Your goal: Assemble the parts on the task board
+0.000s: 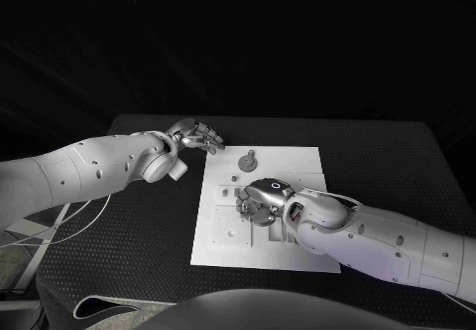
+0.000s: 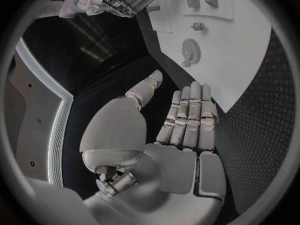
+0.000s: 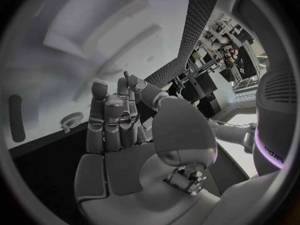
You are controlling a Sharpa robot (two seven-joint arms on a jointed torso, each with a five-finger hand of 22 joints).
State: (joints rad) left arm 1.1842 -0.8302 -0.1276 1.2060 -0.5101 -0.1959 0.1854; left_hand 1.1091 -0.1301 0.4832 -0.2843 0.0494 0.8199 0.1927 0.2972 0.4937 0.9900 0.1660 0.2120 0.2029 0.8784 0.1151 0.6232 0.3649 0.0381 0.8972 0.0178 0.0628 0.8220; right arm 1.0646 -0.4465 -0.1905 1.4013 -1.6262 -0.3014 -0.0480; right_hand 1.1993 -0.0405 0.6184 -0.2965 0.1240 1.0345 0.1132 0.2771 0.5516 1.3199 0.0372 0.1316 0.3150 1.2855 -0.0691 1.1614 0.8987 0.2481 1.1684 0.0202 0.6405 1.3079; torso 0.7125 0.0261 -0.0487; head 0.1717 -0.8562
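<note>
— Hands first: where are yours, and why there?

— My right hand hovers low over the middle of the task board, fingers curled loosely, to work the slots there. I cannot tell if it holds anything. My left hand waits off the board's far corner on the worktop, fingers straight and together, gripping nothing, out of the way.

— Counts?

— One board, and one round gear lying flat near its far edge. Smaller parts I cannot count.

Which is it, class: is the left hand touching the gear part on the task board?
Apart. The left wrist view shows the left hand over black table, with bare task board separating it from the gear part.
</note>
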